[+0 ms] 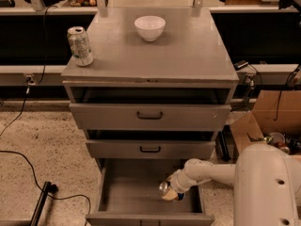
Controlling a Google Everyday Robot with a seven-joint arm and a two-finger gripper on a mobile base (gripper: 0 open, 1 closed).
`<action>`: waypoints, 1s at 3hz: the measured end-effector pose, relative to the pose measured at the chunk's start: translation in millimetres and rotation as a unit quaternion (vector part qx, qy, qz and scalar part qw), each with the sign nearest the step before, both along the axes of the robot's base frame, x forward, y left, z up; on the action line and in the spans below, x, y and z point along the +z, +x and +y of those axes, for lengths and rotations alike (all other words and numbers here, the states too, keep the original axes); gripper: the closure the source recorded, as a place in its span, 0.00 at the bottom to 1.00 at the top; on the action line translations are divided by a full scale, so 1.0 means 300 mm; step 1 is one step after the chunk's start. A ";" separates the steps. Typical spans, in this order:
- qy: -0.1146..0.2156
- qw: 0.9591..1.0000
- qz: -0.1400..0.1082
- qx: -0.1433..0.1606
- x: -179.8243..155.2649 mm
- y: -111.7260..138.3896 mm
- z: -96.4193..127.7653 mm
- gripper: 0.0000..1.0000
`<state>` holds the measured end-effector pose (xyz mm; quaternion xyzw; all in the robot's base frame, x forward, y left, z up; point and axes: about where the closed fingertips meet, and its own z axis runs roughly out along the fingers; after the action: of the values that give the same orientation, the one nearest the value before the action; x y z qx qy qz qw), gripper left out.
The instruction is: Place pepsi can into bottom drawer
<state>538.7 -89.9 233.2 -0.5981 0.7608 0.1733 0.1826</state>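
Observation:
The bottom drawer (131, 187) is pulled open, plain grey inside. My gripper (171, 193) reaches into its right half from the right, low over the drawer floor. It is shut on the pepsi can (164, 188), which lies tilted in it: the silver end faces left and a bit of blue shows under the wrist. Most of the can is hidden by the gripper.
A silver-and-green can (80, 46) and a white bowl (149, 27) stand on the cabinet top. The two upper drawers with black handles (149, 115) are slightly open. A cardboard box (268, 121) stands at the right. A black cable (28, 159) lies on the floor at the left.

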 end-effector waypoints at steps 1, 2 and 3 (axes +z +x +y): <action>0.014 1.000 -0.014 -0.001 -0.065 0.023 -0.035 0.76; 0.014 1.000 -0.016 0.003 -0.070 0.025 -0.033 0.53; 0.015 1.000 -0.014 0.004 -0.076 0.018 -0.026 0.22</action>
<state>544.2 -97.8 210.3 -0.6007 0.7532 0.1771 0.2014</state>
